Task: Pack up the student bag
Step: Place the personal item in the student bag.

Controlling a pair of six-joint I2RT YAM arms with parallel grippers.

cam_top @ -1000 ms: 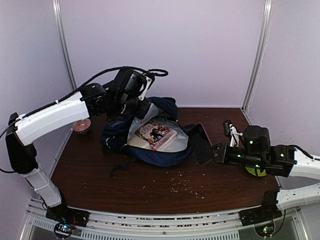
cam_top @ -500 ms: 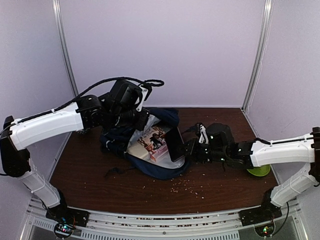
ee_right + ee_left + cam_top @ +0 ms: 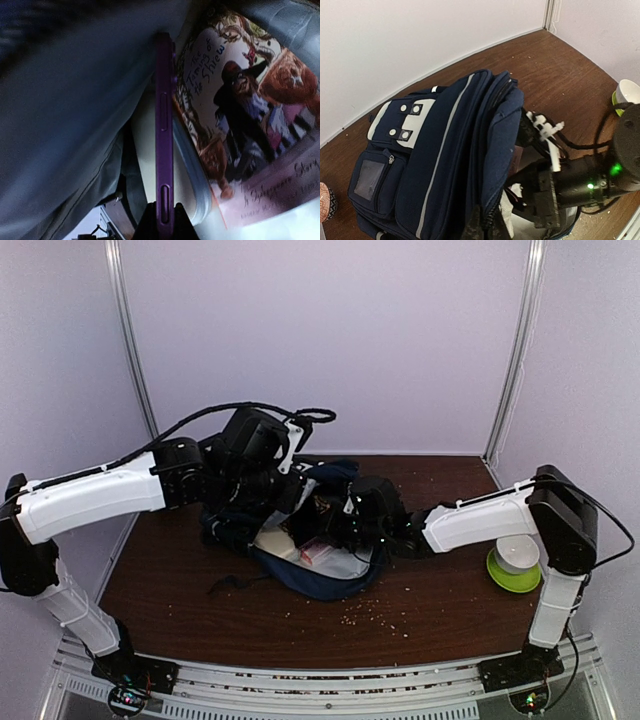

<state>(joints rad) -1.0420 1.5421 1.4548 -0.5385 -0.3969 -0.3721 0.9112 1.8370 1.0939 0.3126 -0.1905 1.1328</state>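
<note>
Fingers of the left gripper [image 3: 482, 227] are pinched together on the zip edge of the student bag [image 3: 445, 150], low in the left wrist view, and they hold the navy flap up so the mouth gapes. That bag lies on the tabletop [image 3: 200, 610], just left of centre in the overhead view. Inside it, the right gripper [image 3: 164, 220] has its fingers clamped on the end of a purple-cased tablet [image 3: 163, 125]. The tablet stands on edge between the bag's blue wall at frame left and a picture book [image 3: 240, 115] at frame right (a Shakespeare story, by the cover).

By my reading the packing is well along. The book is in and the tablet is inside the mouth but not yet let go. What is left is to release it, draw the arm out and perhaps close the bag.

From the lower left of the overhead view the left arm reaches up and across, with its wrist bent down over the bag's back rim. At the right edge the other arm's elbow stands high, and its forearm runs nearly level leftward into the opening.
</note>
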